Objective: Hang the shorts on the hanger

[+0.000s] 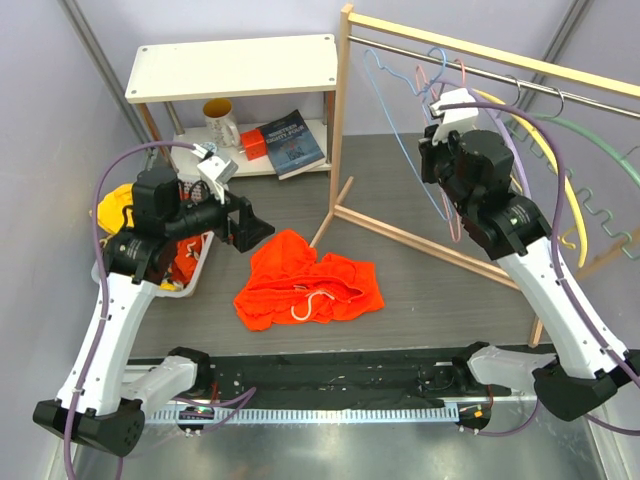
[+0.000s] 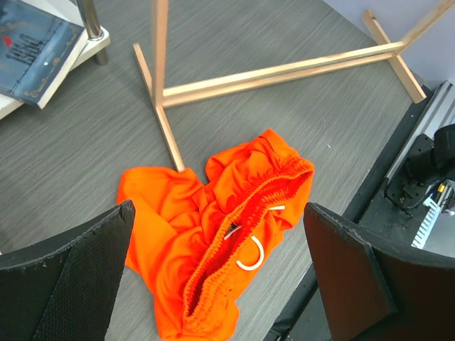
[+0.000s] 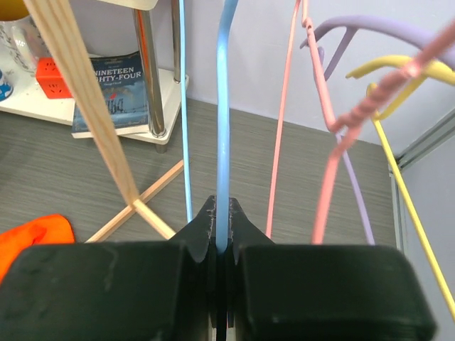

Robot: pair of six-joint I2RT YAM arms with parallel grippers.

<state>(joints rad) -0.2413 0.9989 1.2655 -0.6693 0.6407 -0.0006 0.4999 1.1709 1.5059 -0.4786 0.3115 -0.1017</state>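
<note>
So the task looks barely begun: the shorts (image 1: 308, 281) lie crumpled on the table (image 1: 430, 300) at the centre of the top view, untouched; the hanger (image 3: 225, 121) hangs from the rack (image 1: 450, 50) at upper right, the right gripper (image 3: 222, 231) with its fingers pinched tight on one blue wire; the left gripper (image 2: 220, 273) hovers over the shorts, fingers spread wide, holding nothing. Left to do: unhook the hanger and get the shorts onto it. Count: one pair of shorts; one blue hanger; one pink hanger (image 3: 323, 135); two arms.
</note>
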